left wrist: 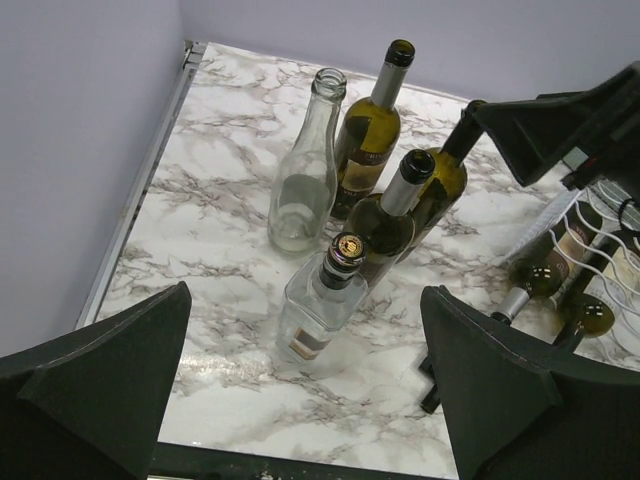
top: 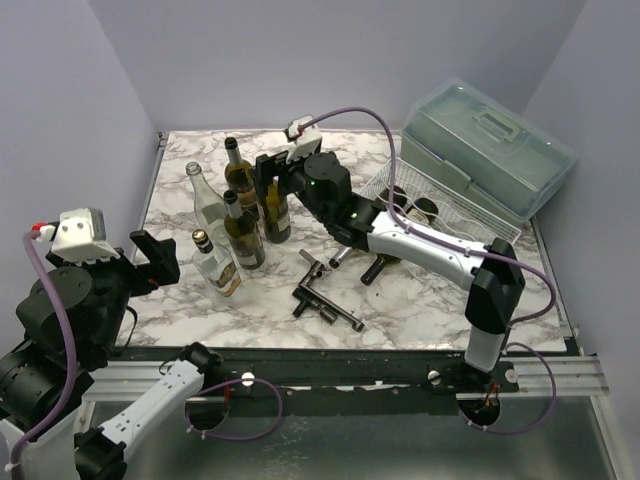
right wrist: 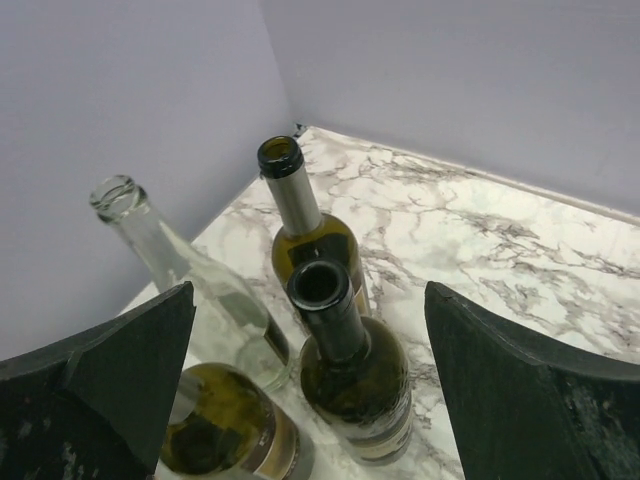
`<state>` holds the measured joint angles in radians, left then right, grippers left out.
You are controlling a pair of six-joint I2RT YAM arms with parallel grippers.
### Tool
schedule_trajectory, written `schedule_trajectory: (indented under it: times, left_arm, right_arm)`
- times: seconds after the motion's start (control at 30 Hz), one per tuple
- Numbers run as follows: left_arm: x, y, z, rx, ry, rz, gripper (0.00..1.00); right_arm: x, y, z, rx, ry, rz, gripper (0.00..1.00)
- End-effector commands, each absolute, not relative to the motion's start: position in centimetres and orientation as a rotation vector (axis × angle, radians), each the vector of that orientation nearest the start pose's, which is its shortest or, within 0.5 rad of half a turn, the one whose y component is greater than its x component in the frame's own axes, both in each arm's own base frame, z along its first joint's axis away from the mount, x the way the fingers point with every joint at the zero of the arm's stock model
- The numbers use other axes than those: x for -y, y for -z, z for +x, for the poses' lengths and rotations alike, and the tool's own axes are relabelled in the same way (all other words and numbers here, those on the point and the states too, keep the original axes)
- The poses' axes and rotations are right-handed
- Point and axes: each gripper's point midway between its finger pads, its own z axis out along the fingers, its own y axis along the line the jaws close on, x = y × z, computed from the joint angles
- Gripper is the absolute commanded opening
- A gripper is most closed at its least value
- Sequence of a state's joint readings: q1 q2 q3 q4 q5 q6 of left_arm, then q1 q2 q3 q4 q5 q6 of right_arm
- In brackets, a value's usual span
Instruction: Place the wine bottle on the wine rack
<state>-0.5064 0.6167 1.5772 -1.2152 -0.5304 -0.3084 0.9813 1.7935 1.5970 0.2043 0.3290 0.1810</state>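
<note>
We see the right gripper (top: 272, 186) upper centre of the top view. Its jaws are spread fully wide and hold nothing. In the right wrist view the right gripper (right wrist: 308, 290) straddles the wine bottle (right wrist: 352, 385). The bottle is dark green with an open mouth and stands upright between the two fingers (right wrist: 120, 370), with a clear gap on each side and no contact.

In the top view that wine bottle (top: 277, 220) stands centre-left on the marble table (top: 440, 300), at the right edge of a cluster of upright bottles. The cluster:
- a tall clear bottle (top: 205, 200)
- a green bottle (top: 238, 172) at the back
- a dark bottle with a silver neck (top: 244, 232)
- a small square clear bottle (top: 216, 264) nearest the lower edge

The wine rack (top: 470, 222) sits right of centre, well apart from the wine bottle, with bottles already lying in its cradles. Just beyond it, upper right, is a grey-green lidded box (top: 490, 150).

Black tools lie on the table in front of the rack.

The left gripper (top: 155, 258), at mid-left, is also fully spread and empty. In the left wrist view the left gripper (left wrist: 305, 292) hangs above the small square clear bottle (left wrist: 315, 315), and we see no contact.
</note>
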Motion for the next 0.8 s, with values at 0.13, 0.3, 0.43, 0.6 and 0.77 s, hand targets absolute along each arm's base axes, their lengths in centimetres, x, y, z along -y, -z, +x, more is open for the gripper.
schedule_trajectory:
  times: [0.13,0.3,0.43,0.6,0.77]
  left_arm:
    - [-3.0,-39.7,11.5,-1.765,0.101,-0.235,0.99]
    - [-2.9,-39.7,11.2,-1.764,0.121,-0.236,0.99]
    - [-3.0,-39.9,11.1,-1.759,0.125,-0.236,0.99]
    - [-3.1,-39.6,11.1,-1.765,0.121,-0.235,0.99]
    - [-3.2,-39.5,11.1,-1.763,0.124,-0.243,0.99]
  right_arm:
    - [-47.0,-31.3,39.1,-1.566,-0.503,-0.429,1.00]
    - [-47.5,-29.1,40.3,-1.584,-0.463,-0.409,0.96]
    - [-47.5,-28.0,40.7,-1.573,-0.467,-0.399,0.84]
    - [-47.6,-27.0,40.9,-1.558,-0.459,-0.412,0.66]
    - [-47.6,-25.9,41.1,-1.563,-0.438,-0.427,0.62]
